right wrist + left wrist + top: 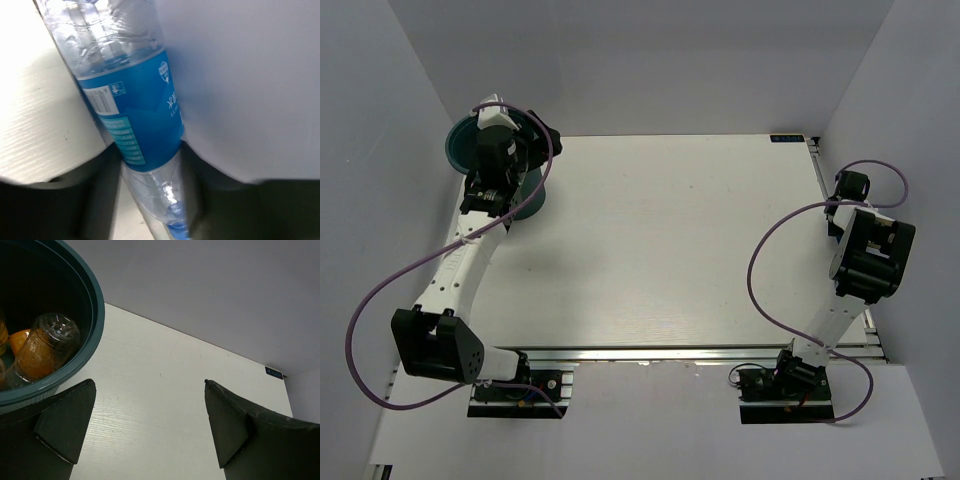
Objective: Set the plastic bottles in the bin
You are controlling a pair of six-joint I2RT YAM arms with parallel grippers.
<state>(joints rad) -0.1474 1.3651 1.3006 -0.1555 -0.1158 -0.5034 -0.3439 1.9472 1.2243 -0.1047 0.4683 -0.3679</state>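
1 blue-label bottle (132, 115) is clamped in right gripper (150, 195); 1 bin (96, 315) w/ 2+ orange bottles (45, 350) is seen beside wide-open left gripper (150, 415)

From above, the left arm (480, 245) covers most of the dark teal round plastic bin (458, 148), hiding its contents. The left wrist view crops the bin (96, 315) at left and top. Its rim hides the lower end of a stubby orange plastic bottle (42, 352) inside. The clear plastic bottle with a blue label (135, 115) runs off top and bottom, between the blurred fingers (97, 205) of the right tool (150, 200).
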